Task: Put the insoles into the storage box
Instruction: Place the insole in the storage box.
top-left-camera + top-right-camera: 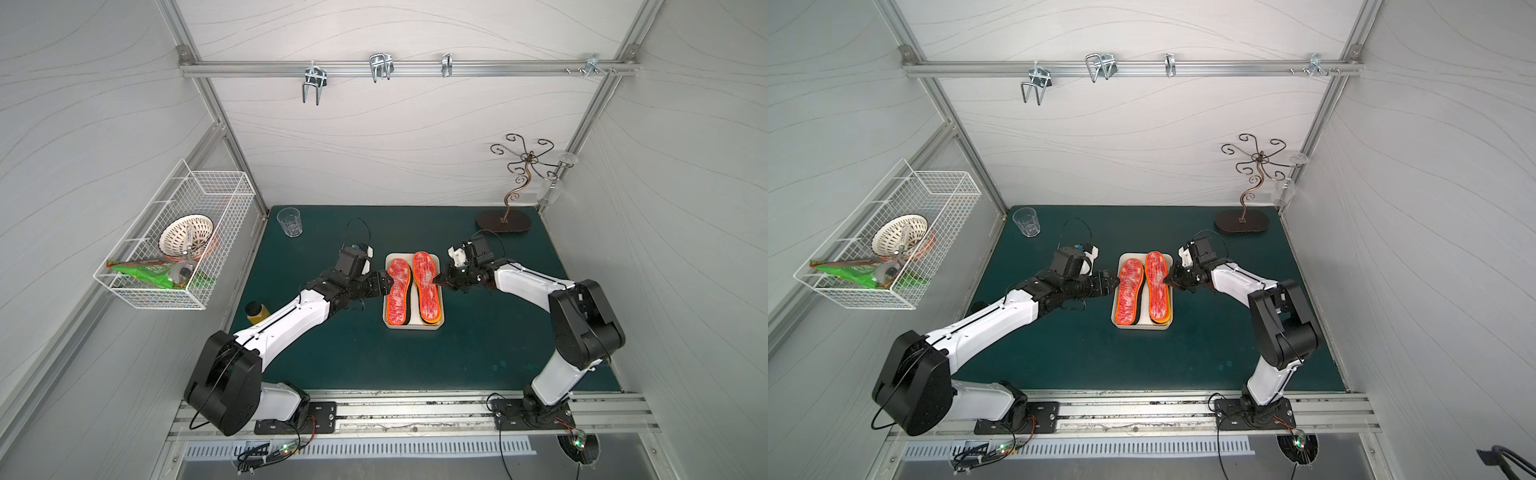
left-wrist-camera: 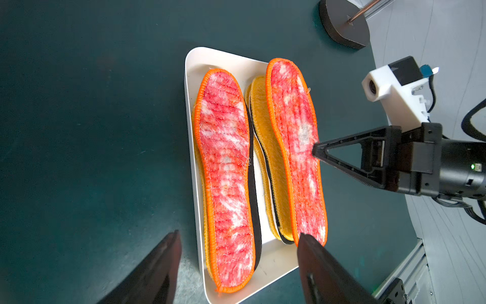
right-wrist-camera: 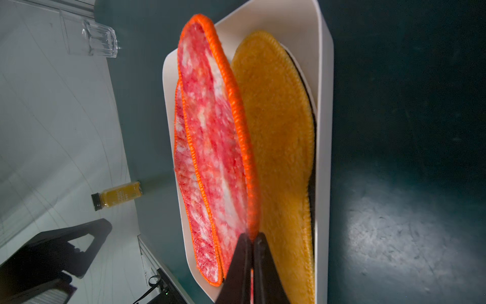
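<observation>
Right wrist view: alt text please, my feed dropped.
The right gripper is shut on the orange edge of a red-and-white insole, holding it tilted up above an orange-yellow insole in the white storage box. A second red insole lies beside it.

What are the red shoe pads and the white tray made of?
The red pads look like fuzzy fabric: fluffy fibers, stitched lines, an orange sewn edge. The tray is probably smooth plastic: plain white, a little shiny, with rounded corners.
</observation>
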Controlling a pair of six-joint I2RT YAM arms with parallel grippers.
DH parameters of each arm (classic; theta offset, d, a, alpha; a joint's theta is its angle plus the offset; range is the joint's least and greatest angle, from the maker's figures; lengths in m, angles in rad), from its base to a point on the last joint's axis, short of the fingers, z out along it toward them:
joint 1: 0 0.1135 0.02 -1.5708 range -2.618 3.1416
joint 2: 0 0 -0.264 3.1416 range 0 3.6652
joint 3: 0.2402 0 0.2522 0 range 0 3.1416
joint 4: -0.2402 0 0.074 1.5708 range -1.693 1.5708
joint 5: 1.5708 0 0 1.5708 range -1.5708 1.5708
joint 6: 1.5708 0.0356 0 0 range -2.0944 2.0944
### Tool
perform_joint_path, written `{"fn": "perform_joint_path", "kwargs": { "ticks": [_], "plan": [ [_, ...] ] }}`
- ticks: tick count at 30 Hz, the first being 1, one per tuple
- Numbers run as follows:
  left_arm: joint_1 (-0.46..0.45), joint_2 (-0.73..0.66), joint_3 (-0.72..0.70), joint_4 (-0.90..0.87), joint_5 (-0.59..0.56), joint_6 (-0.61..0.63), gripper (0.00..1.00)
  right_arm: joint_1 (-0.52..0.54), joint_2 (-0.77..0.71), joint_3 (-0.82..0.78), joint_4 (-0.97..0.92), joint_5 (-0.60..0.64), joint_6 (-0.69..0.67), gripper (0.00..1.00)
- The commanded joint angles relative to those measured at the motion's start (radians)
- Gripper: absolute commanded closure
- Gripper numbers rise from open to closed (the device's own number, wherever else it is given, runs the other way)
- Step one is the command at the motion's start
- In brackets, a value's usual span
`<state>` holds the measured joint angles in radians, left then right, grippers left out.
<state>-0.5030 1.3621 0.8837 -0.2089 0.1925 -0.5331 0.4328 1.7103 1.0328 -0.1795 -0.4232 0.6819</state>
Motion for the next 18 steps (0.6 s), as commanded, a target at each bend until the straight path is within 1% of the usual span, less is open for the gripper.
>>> {"fn": "perform_joint_path", "kwargs": {
  "ticks": [1, 10, 18],
  "plan": [
    [0.004, -0.011, 0.004, 0.040, -0.013, -0.001, 0.25, 0.008, 0.026, 0.023, 0.014, 0.036, -0.030, 1.00],
    [0.005, -0.006, 0.001, 0.042, -0.027, -0.007, 0.25, 0.009, 0.042, 0.015, -0.004, 0.056, -0.041, 1.00],
    [0.005, 0.003, 0.004, 0.043, -0.027, -0.010, 0.25, 0.011, 0.027, -0.005, -0.008, 0.054, -0.018, 1.00]
  ]
}}
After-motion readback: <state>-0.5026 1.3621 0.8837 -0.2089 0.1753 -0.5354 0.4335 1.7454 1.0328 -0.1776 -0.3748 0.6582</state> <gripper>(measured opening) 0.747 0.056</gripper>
